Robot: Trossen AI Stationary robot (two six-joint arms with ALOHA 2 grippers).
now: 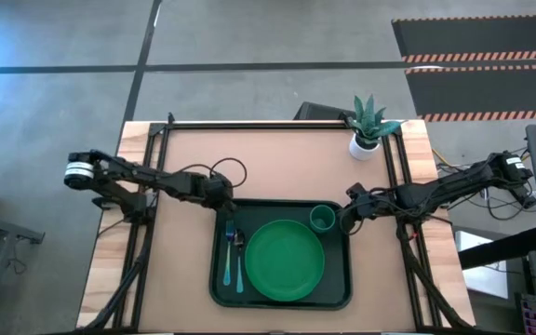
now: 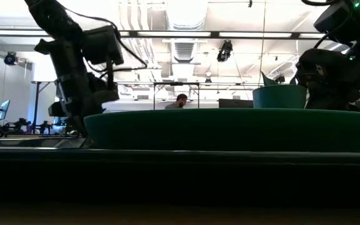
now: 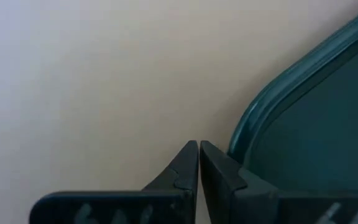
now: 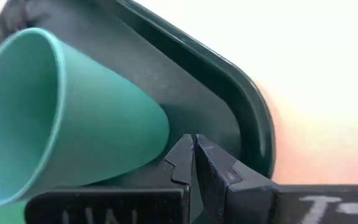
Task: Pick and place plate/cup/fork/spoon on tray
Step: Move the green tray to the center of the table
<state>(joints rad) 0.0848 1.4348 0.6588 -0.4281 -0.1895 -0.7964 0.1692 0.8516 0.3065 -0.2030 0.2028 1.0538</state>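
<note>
Only the high view shows the cutlery: one fork point(image 1: 229, 253) and one spoon point(image 1: 238, 258) lying side by side at the left of the tray point(image 1: 220, 284), lower centre of frame. One plate point(image 1: 285, 260) fills the tray's middle; one cup point(image 1: 322, 219) stands upright at its upper right corner. Left end effector point(image 3: 199, 150), pressed together, empty, sits beside the tray's upper left corner over the counter point(image 1: 277, 158). Right end effector point(image 4: 194, 146), pressed together, empty, sits just beside the cup.

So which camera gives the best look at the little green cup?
The right wrist view: the cup fills its left half, open mouth visible. The high view shows it small in the tray's corner; the low view, its side above the rim; the left wrist view, nothing.
</note>
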